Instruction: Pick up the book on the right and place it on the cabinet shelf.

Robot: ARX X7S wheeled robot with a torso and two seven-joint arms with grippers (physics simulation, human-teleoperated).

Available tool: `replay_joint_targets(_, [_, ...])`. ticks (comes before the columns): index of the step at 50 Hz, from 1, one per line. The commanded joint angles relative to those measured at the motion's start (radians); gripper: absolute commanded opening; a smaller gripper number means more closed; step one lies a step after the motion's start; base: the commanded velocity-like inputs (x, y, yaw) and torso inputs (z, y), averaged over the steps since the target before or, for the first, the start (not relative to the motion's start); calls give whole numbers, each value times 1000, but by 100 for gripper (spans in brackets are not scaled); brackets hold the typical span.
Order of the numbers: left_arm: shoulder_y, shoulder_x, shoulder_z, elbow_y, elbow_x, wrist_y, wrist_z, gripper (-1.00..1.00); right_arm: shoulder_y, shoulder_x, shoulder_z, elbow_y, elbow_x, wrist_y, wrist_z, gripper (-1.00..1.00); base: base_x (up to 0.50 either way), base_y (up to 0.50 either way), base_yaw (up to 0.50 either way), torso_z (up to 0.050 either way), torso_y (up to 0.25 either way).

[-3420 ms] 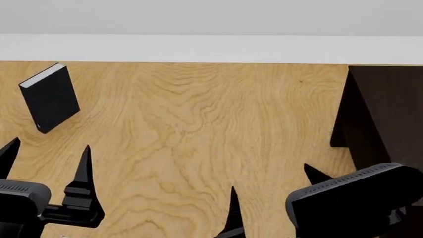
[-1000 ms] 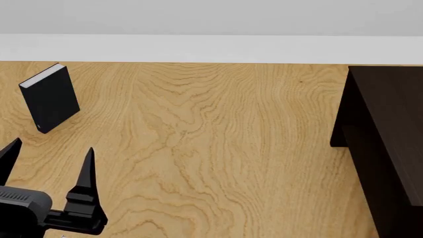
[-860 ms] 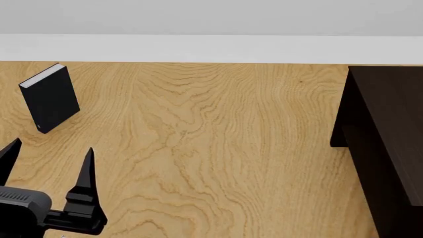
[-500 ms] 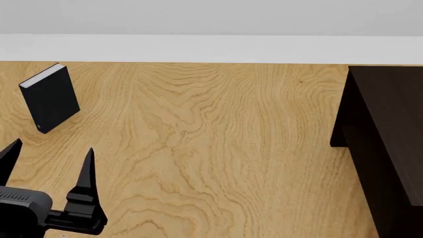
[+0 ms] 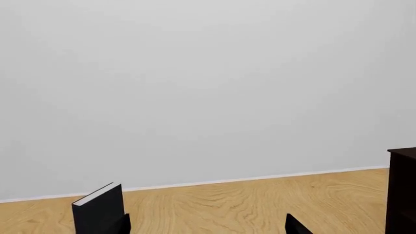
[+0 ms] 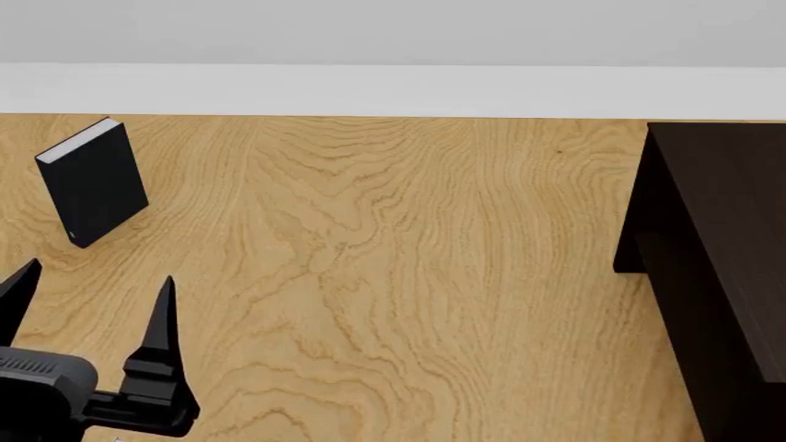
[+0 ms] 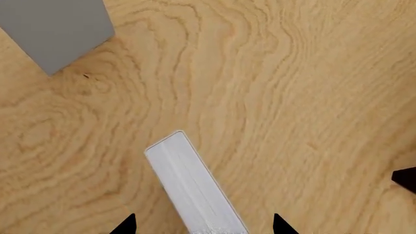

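Observation:
The book (image 7: 195, 185) shows only in the right wrist view, standing on edge with its white page edges toward the camera. My right gripper (image 7: 204, 224) is open above it, one fingertip on each side, neither touching. That gripper is outside the head view. The very dark cabinet (image 6: 712, 230) stands at the table's right edge and also shows as the cabinet (image 5: 403, 190) in the left wrist view. Its shelf cannot be made out. My left gripper (image 6: 95, 276) is open and empty at the near left; the left gripper (image 5: 208, 226) shows only its tips.
A black book (image 6: 92, 180) stands upright at the far left, beyond the left gripper, and is the black book (image 5: 97, 212) in the left wrist view. A flat grey shape (image 7: 55, 29) lies in one corner of the right wrist view. The wooden table (image 6: 393, 258) ends at a white wall.
The right gripper, low at the right of the head view 3.4 s ago, has left that view. Over the last second nothing in the head view has visibly moved.

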Motion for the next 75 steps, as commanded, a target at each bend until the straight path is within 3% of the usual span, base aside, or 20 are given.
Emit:
replay_joint_targets(1, [3, -5, 1, 0, -4, 6, -3, 100, 5, -6, -28, 31, -29, 18, -14, 100, 0, 0, 0, 0, 0])
replay_joint_targets(58, [11, -24, 0, 3, -34, 30, -17, 100, -63, -71, -68, 156, -303, 97, -251, 100, 0, 0, 0, 0, 0])
replay_joint_targets(59, [11, -24, 0, 3, -35, 30, -18, 100, -60, -67, -66, 154, -297, 92, -248, -100, 0, 0, 0, 0, 0])
replay_joint_targets(75, [12, -27, 7, -3, -37, 42, -21, 100, -21, -30, -71, 107, -256, 61, -216, -100, 0, 0, 0, 0, 0])
